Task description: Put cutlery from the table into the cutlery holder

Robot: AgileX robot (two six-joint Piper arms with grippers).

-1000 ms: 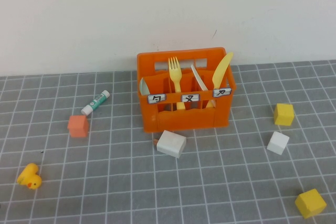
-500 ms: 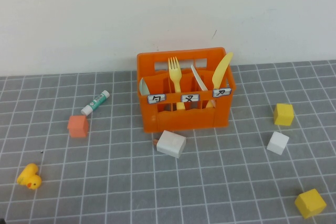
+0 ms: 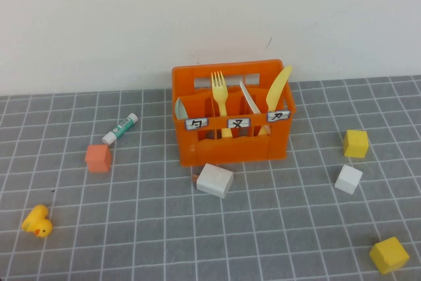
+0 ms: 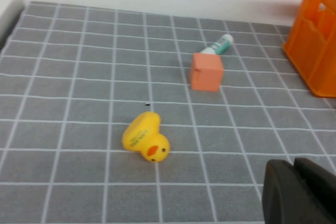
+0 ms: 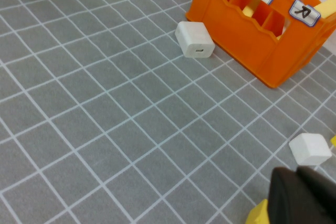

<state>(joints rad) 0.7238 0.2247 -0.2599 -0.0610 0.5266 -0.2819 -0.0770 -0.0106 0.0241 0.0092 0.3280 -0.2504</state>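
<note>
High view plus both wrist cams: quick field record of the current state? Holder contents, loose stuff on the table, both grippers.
holder: orange cutlery holder upright near the back wall
in holder: yellow fork, white knife, yellow knife, mint spoon barely showing at its left end
cutlery on table: none visible
loose items: glue stick, orange cube, duck, white blocks, yellow blocks
left gripper: shut, empty, well above the table near the duck
right gripper: shut, empty, near the right-hand blocks
</note>
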